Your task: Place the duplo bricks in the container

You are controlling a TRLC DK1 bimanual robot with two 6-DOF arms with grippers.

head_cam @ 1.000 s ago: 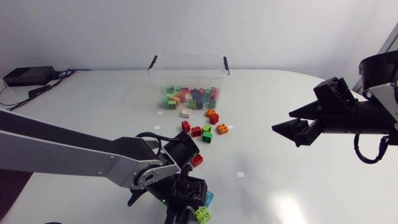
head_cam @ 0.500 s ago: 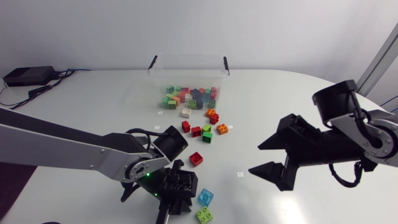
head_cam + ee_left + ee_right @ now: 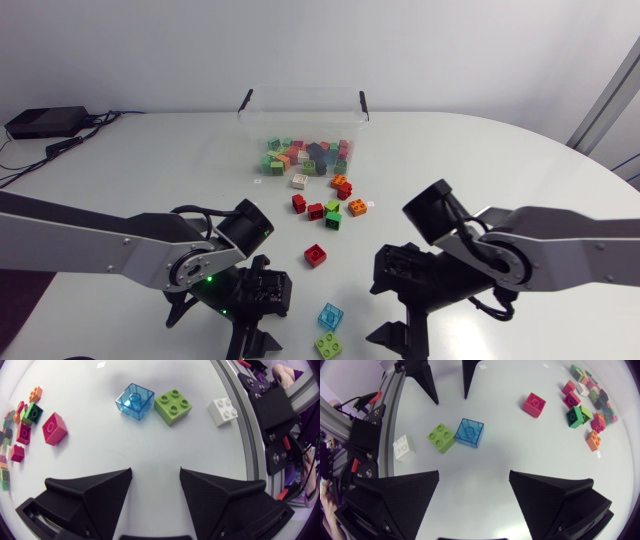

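While open, L pincer [image 3: 156, 471], R pincer [image 3: 474, 474] near blue brick [image 3: 331, 317]; tags [image 3: 370, 204] unreadable.

A glossy white table [image 3: 150, 170] with a rounded edge, softly lit.

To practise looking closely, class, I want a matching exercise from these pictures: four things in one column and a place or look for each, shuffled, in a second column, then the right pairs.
Things:
1. blue brick
2. green brick
3. white brick
4. container

Descriptions:
A. lies nearest the edge of the table
B. see-through, with one hollow tube inside
C. lies between the blue brick and the white brick
D. holds a heap of mixed bricks

Pairs: 1-B, 2-C, 3-A, 4-D
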